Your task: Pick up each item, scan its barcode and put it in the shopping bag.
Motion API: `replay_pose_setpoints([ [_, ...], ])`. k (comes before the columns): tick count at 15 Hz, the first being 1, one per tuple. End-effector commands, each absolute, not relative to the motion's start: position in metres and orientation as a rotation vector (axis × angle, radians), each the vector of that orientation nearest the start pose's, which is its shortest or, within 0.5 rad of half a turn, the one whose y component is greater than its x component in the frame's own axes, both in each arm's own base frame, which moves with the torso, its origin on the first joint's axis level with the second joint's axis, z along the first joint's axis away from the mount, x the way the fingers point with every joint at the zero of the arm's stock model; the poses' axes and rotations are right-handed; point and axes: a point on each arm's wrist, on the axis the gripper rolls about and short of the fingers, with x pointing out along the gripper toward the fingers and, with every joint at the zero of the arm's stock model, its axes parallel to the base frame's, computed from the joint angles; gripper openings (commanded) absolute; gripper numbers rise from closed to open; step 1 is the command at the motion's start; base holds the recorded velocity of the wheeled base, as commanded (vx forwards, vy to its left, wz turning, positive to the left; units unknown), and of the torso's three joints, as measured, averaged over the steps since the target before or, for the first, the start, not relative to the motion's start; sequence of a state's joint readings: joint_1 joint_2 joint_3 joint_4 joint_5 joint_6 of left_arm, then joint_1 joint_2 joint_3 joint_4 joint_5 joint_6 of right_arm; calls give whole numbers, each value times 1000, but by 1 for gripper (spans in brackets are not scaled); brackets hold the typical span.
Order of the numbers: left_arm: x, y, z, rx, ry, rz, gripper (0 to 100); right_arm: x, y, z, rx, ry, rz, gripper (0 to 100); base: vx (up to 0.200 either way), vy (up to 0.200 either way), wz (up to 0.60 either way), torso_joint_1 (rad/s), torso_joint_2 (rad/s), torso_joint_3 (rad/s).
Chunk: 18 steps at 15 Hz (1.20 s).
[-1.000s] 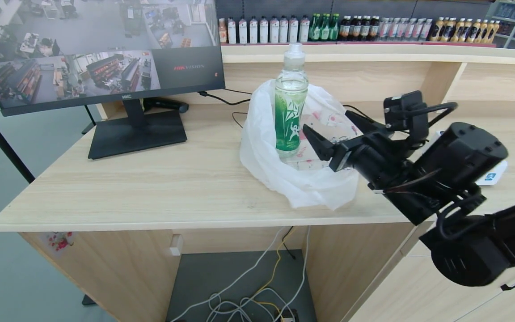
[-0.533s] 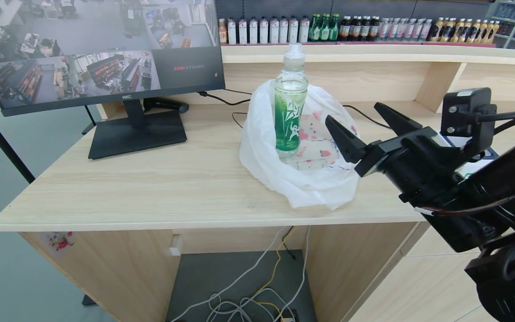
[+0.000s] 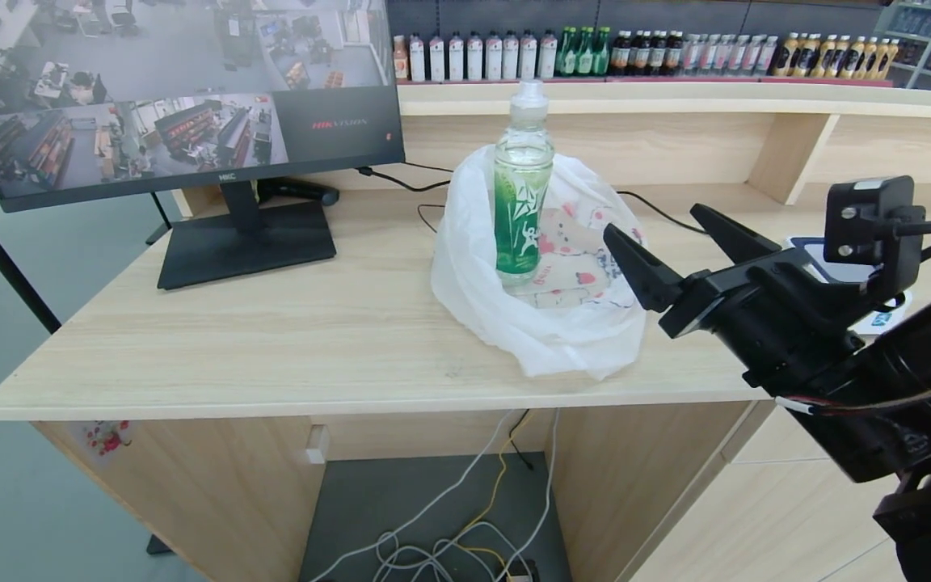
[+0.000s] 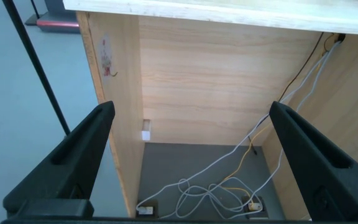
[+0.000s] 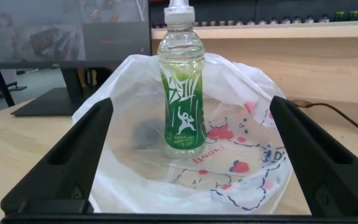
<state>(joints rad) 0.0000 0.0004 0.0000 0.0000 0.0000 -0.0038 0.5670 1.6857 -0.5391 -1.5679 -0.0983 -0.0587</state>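
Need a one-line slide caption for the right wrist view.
Open right pincer facing the green-labelled bottle standing upright in the white shopping bag.

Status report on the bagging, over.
Right gripper open, empty, beside shopping bag. Left gripper open, facing desk. Bottle upright inside bag. Nothing in the way.

A light wooden counter is set on a grey floor; a black flat monitor is placed upon it, with bottle-stocked shelves behind.

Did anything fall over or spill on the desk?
Nothing stands out. The bottle stands upright inside the open shopping bag on the wooden counter, with no spill showing. The right tool hangs open beside the bag, holding nothing.
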Motion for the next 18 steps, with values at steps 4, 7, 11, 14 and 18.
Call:
replay_pose_setpoints([
  [4,-23,0,75,-5,0,0,100,228,142,213,82,-420,450,100,0,-200,0,9,2,4],
  [7,-23,0,75,-5,0,0,100,228,142,214,84,-425,449,100,0,-200,0,1,-1,1],
  [11,-23,0,75,-5,0,0,100,225,140,215,83,-428,449,100,0,-200,0,1,2,2],
  [14,-23,0,75,-5,0,0,100,221,138,214,81,-422,449,100,0,-200,0,2,1,2],
  [18,-23,0,75,-6,0,0,100,214,134,213,79,-416,451,100,0,-200,0,6,5,2],
])
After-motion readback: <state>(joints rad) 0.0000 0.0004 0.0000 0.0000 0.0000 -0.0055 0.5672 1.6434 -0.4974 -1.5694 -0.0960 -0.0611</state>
